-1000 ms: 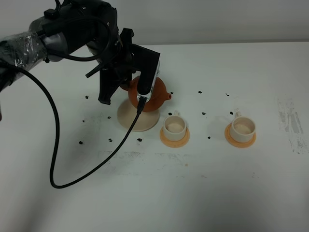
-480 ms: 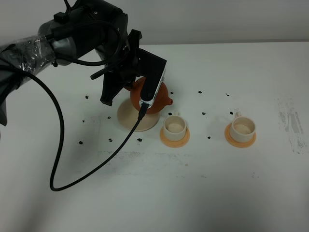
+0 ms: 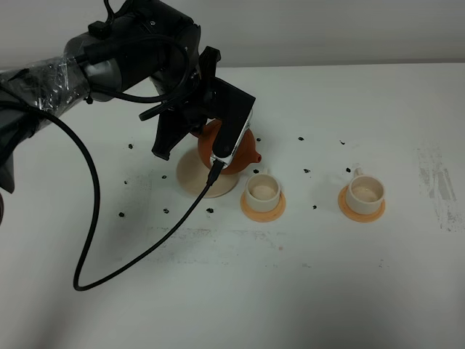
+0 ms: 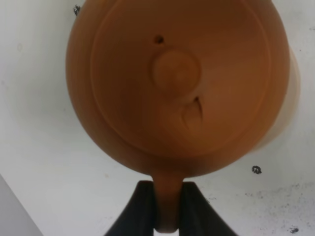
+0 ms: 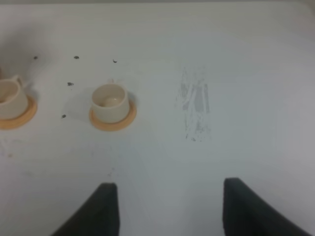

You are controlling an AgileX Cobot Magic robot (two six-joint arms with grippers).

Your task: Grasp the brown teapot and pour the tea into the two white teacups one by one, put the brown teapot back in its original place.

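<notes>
Teapot first: the brown teapot (image 3: 245, 147) is off its pale saucer (image 3: 196, 180) and hangs in the air. It is held by the left gripper (image 4: 170, 211). In the left wrist view the two black fingers (image 4: 140, 211) press on both sides of the straight handle (image 4: 170, 189), so this gripper is clenched on the handle.

Compared with one second ago, the arm has carried the pot a little to the right. It has moved toward the nearer white teacup (image 3: 263, 190), and about as much of the saucer shows now. The spout (image 3: 256, 154) points toward that cup and is near it, but it is not above the cup's mouth. I see no tea running.

Both cups stand upright, each on its orange coaster (image 3: 251, 211), and the farther white teacup (image 3: 365, 190) is well apart from the pot. The right gripper (image 5: 174, 211) hangs over bare table (image 3: 290, 291) with its fingers spread wide and nothing between them.

In my judgement the grasp and the lift are done, and the step in hand is the carry to the first cup. The next move needs the spout to come over the nearer cup's mouth before any tilt. Because the cup is small, a pour begun too early could fall on the coaster or the table.
</notes>
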